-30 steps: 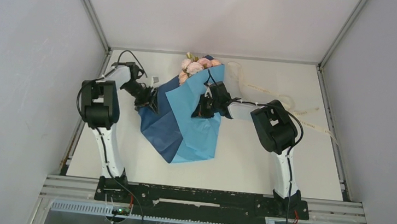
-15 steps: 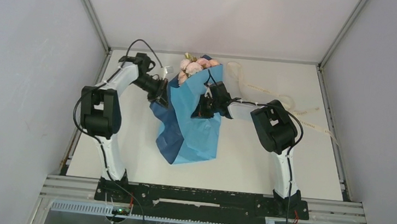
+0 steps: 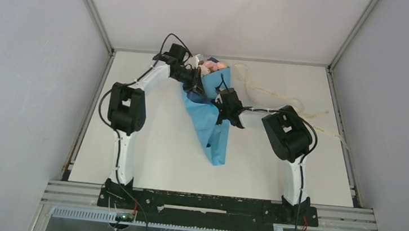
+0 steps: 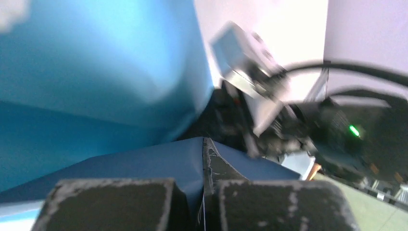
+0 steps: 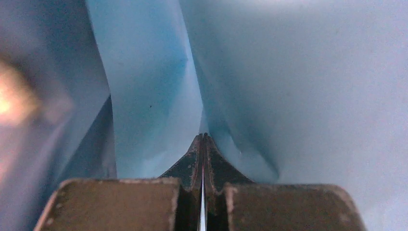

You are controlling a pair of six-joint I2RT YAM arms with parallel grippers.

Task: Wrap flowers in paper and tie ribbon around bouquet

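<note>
We see the paper [image 3: 215, 136] folded into a narrow light-blue cone on the table [image 3: 148, 144]. Its point lies toward the near edge and its wide end lies far, where the flowers [image 3: 214, 66] show pink. The left gripper [image 3: 196, 86] sits at the far left edge of the paper and is clenched on it; in its wrist view the fingertips [image 4: 217, 163] pinch a dark blue fold. The right gripper [image 3: 221, 102] is at the paper's right side, just near of the blooms. It is also clenched, its fingertips [image 5: 212, 163] pressed together on a puckered light-blue fold. The ribbon [image 3: 267, 91] lies loose on the table at the far right, apart from the paper.
</note>
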